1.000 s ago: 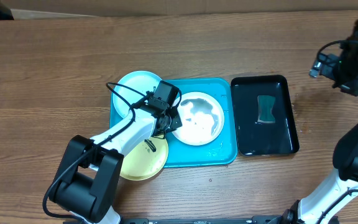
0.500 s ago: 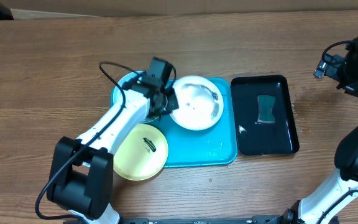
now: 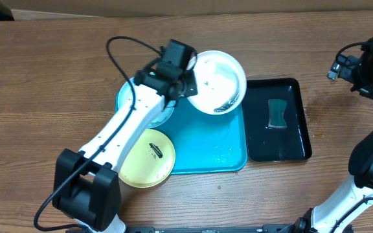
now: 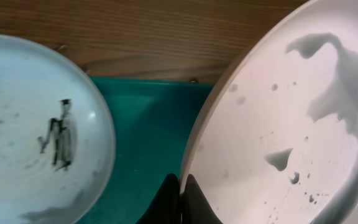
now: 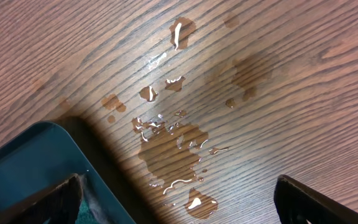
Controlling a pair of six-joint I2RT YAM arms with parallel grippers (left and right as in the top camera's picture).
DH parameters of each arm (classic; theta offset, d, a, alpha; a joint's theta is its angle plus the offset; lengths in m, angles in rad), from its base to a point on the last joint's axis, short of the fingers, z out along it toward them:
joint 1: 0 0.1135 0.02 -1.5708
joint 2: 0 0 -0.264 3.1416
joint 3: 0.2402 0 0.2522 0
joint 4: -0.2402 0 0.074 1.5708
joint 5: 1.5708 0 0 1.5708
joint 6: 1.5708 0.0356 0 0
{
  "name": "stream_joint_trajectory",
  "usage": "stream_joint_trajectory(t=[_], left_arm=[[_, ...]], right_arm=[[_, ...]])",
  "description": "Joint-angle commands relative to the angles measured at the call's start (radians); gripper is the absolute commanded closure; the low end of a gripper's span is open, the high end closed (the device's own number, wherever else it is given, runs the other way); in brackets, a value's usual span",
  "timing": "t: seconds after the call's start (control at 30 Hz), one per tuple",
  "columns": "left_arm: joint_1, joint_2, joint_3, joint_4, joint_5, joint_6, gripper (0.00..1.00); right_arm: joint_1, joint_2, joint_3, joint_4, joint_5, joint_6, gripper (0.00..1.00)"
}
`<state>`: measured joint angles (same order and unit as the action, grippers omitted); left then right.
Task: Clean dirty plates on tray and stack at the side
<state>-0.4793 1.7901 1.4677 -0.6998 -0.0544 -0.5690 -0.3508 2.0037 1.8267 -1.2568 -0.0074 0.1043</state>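
My left gripper (image 3: 188, 81) is shut on the rim of the white plate (image 3: 220, 81) and holds it tilted above the back right corner of the turquoise tray (image 3: 215, 145). In the left wrist view the gripper (image 4: 182, 190) pinches the plate's edge, and the white plate (image 4: 291, 124) shows grey watery smears. The light blue plate (image 3: 129, 97) lies at the tray's back left, partly under my arm, with a dark scribble (image 4: 58, 134) on it. The yellow-green plate (image 3: 147, 157) rests over the tray's front left edge. My right gripper (image 3: 361, 71) hangs open at the far right, over the bare table.
A black tray (image 3: 296, 142) holding a green sponge (image 3: 277, 113) stands right of the turquoise tray. Water drops (image 5: 173, 149) lie on the wood beside the black tray's corner (image 5: 23, 162), under my right gripper (image 5: 179, 208). The left arm's cable (image 3: 118, 45) loops over the table.
My left gripper has lifted the white plate off the tray and carried it back and to the right. The right arm has hardly moved.
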Motion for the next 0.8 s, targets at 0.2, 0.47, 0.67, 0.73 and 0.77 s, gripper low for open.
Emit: stream_joint_trajectory(t=[0.2,0.47,0.67,0.73,0.77], left_arm=[[-0.232,0.015,0.029,0.078,-0.267,0.023,0.96],[-0.441,0.015,0.029,0.170,-0.603,0.203,0.96],[-0.603,0.015,0.029,0.306,-0.887,0.475,0.96],[-0.644,0.015,0.029,0.362,-0.969,0.572,0.96],[-0.663,0.015,0.029,0.394,-1.005,0.626,0.96]], right_arm=[[0.002,-0.015,0.005,0.018,0.006,0.004,0.00],[0.002,-0.015,0.005,0.018,0.006,0.004,0.00],[0.002,-0.015,0.005,0.018,0.006,0.004,0.00],[0.002,-0.015,0.005,0.018,0.006,0.004,0.00],[0.002,-0.015,0.005,0.018,0.006,0.004,0.00]])
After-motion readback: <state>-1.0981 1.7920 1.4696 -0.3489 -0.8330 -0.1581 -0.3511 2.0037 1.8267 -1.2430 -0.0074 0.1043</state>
